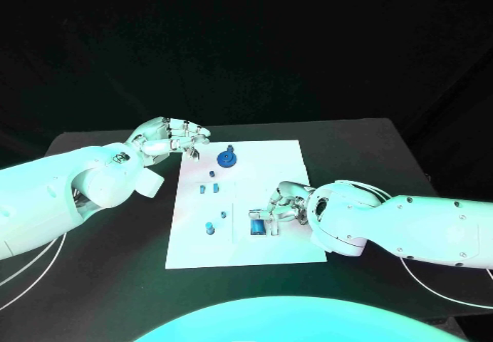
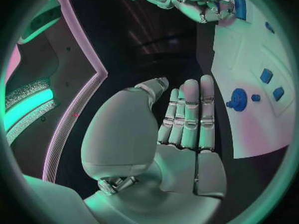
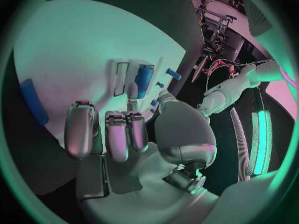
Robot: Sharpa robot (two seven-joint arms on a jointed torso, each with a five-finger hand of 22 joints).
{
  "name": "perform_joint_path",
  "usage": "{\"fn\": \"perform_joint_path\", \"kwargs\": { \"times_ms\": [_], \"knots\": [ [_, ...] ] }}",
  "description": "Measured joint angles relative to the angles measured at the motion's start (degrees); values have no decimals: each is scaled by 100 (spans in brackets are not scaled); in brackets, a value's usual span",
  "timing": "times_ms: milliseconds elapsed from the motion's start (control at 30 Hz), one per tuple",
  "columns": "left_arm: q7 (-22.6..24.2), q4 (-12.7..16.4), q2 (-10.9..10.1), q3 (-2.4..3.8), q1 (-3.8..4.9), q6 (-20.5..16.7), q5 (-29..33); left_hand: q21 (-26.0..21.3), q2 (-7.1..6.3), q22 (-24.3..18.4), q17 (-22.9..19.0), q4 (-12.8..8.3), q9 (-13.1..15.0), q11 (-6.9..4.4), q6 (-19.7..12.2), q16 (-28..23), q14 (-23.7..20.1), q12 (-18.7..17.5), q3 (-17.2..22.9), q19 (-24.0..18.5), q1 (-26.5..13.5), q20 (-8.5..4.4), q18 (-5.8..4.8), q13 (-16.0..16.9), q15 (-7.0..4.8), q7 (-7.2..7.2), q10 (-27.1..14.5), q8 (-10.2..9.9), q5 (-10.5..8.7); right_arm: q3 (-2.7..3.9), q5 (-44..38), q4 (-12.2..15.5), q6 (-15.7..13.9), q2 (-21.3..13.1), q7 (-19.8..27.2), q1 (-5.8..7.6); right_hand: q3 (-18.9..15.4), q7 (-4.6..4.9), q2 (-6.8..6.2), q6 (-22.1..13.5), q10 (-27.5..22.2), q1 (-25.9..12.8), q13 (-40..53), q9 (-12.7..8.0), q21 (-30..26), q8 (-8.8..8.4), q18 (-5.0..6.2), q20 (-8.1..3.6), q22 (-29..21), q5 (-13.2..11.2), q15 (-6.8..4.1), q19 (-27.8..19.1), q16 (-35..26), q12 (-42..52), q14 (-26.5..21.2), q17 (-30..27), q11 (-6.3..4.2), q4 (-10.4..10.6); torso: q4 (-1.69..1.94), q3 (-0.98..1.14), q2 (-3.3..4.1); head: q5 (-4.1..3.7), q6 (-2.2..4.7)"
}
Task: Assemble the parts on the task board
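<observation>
Black matte bench point(image 1: 102, 271) carrying flat white rectangular task board point(image 1: 277, 246) at centre. Scattered across the board: round blue knob-shaped part point(image 1: 227, 156) near the far edge, blue cylindrical part point(image 1: 256, 226) lying in a recess near the right side, small blue block parts point(image 1: 209, 189) mid-board, small blue peg part point(image 1: 209, 229) toward the near left. Judged early to midway: several parts loose and apart from one another, no completed assembly discernible; most fitting work apparently outstanding. Left silver robot hand point(image 1: 172, 137) raised just beyond the far left corner of the board, beside the knob-shaped part but not touching it; in the left wrist view point(image 2: 187, 119) fingers straight and side by side, palm bare, nothing held, so open. Right silver robot hand point(image 1: 288, 203) held well above the right side of the board, over the cylindrical part; in the right wrist view point(image 3: 118, 134) fingers extended toward the recess with fingertips well clear of the cylinder. No contact or grip on the cylinder; right state uncertain.
</observation>
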Motion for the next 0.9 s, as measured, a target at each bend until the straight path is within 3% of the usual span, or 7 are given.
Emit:
{"fn": "perform_joint_path", "kwargs": {
  "times_ms": [300,400,467,567,667,900],
  "knots": [
    [-3,0,-3,0,0,0,0,0,0,0,0,0,0,0,0,0,0,0,0,0,0,0,0,0,0,0,0,0,0,0,-39,146,-37,-238,100,9,-78,3,45,-44,0,563,-1,7,-64,61,0,0,0,0,0,0,0,0,0,-1,0,-15,0,-2,-2,5,-5],
    [-3,0,-7,0,0,0,-1,0,24,-9,-1,0,0,0,-21,0,0,0,0,0,24,0,0,-1,0,-21,0,0,0,0,-40,265,-118,-420,211,76,-103,33,40,-135,0,885,-1,4,-169,61,0,0,-1,0,0,0,0,-56,0,-1,0,-40,-1,0,-4,6,-5],
    [-3,1,-8,0,0,-1,-1,0,24,-10,-1,0,0,0,-21,0,0,0,0,0,24,0,0,-1,0,-21,0,0,0,5,-12,342,-201,-554,328,156,-144,94,23,-305,-2,1122,-1,-42,-275,-40,0,1,-1,0,0,0,0,-92,0,-1,5,-64,-2,1,-7,6,-4],
    [-3,1,-11,-1,0,-2,-1,0,24,-10,-1,0,0,0,-21,0,0,0,0,0,24,0,0,-1,0,-21,0,0,0,16,97,454,-386,-813,552,304,-207,225,-17,-612,-6,1533,-1,-151,-365,-280,-1,47,-1,0,77,-1,-29,-92,-12,-1,147,-127,-6,-2,-11,-6,9],
    [1,2,-12,-1,0,-4,2,0,24,-10,0,0,0,0,-21,0,0,0,0,0,24,0,0,-1,0,-21,0,0,0,18,238,522,-559,-1053,730,414,-204,323,-29,-733,-5,1832,-1,-211,-399,-419,-1,108,-1,0,143,0,-33,-124,-2,-2,202,-174,-13,-5,-15,-19,23],
    [8,7,-13,-10,-1,-8,22,0,24,-9,4,-1,0,0,-21,0,0,0,0,-1,24,0,0,-1,0,-21,0,0,0,7,394,554,-683,-1594,868,509,-179,338,-140,-747,2,2082,0,-248,-399,-468,0,127,-2,0,146,-1,-33,-191,0,-2,209,-246,-13,-5,-17,-95,47]
  ]
}}
